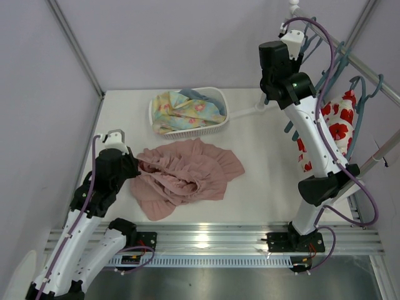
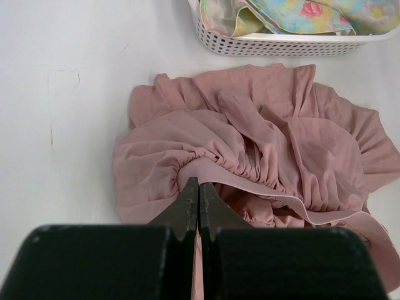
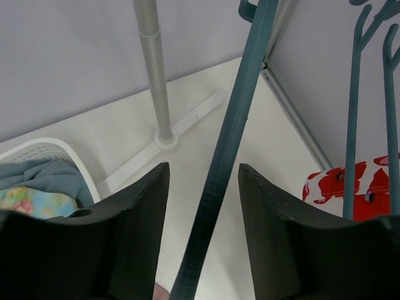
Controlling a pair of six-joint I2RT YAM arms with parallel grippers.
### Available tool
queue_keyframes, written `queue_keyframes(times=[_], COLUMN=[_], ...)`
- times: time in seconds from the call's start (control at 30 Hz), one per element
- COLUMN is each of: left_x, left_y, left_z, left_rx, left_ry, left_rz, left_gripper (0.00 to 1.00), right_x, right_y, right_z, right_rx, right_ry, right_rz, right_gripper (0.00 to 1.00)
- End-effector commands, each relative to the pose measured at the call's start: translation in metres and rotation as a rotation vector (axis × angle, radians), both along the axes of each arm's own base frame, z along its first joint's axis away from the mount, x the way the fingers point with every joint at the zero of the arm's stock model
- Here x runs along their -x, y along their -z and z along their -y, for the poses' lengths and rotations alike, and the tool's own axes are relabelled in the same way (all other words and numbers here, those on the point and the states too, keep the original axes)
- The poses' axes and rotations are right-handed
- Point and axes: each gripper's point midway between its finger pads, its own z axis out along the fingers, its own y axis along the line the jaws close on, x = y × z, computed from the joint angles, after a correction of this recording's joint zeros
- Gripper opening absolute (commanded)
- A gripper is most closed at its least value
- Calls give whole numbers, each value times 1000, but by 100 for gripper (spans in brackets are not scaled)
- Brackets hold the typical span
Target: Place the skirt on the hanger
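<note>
The dusty-pink skirt (image 1: 187, 175) lies crumpled on the white table, in front of the basket. My left gripper (image 1: 134, 167) is at the skirt's left edge, shut on the gathered waistband. In the left wrist view its fingers (image 2: 198, 185) are pressed together with pink fabric between them, and the skirt (image 2: 262, 137) spreads beyond. My right gripper (image 1: 270, 97) is raised at the back right by the teal hangers (image 1: 337, 69). In the right wrist view it (image 3: 203, 165) is open, with a teal hanger bar (image 3: 234, 119) running between its fingers without touching them.
A white basket (image 1: 220, 119) of pastel floral cloth stands behind the skirt. A white cloth with red flowers (image 1: 337, 125) hangs on the rail at right among more hangers. The rack's pole and foot (image 3: 164, 134) stand on the table at the back.
</note>
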Motion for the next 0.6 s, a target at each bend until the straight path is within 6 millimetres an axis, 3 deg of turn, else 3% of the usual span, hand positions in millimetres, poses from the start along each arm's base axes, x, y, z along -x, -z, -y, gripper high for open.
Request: queue_keyframes(times=[0.0,0.23,0.4,0.57], left_x=[-4,-3,-2,-2], left_y=[-13,-12,-11,-8], left_z=[-3,-3,-4,-4], left_rx=[0,3,-1,5], left_ry=[-11,-9,-13,-12], left_rz=[50,49,48,50], left_gripper=[0,0,0,0], right_x=[8,15,16,17], right_y=[-26,-35,-34,-38], right_z=[9,12,14,15], right_rx=[0,18,36,37], right_ry=[24,15,25,28], right_rz=[71,76,69,79], right_gripper=[52,36,33,18])
